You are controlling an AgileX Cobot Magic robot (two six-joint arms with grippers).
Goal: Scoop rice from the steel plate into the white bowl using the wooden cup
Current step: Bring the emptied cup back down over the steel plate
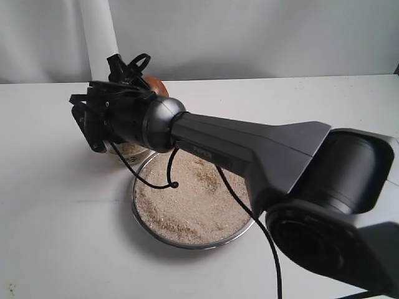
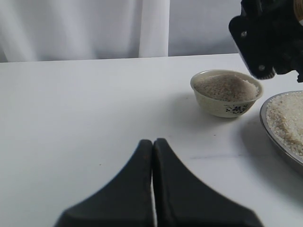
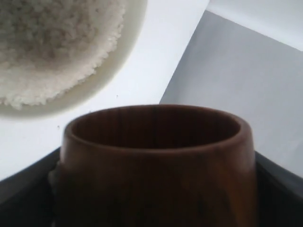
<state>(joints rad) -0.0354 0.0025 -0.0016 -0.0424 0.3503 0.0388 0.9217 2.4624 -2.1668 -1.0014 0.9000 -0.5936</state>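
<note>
Dark and bulky, the right arm (image 1: 324, 187) fills the near right of the exterior view and reaches across to the far left, a thin black cable (image 1: 249, 212) looping under it. Its right gripper (image 1: 140, 78) is clamped on the small reddish-brown wooden cup (image 3: 154, 161), one black finger (image 3: 28, 182) pressed against each side. The cup hangs in the air close above the small cream-white ceramic bowl (image 2: 222, 106); whether anything lies in its dark inside I cannot tell. That bowl stands upright on the white table (image 2: 71, 118), heaped with pale rice (image 2: 225, 87), a dark pattern on its outer wall. Just beside it, nearer to me, sits the wide, shiny, round steel plate (image 1: 134, 205), covered with more of the beige-white grains (image 1: 193, 199). Well apart from both vessels, the left gripper (image 2: 152, 146) waits high over bare table, its two black fingers pressed together and holding nothing.
</note>
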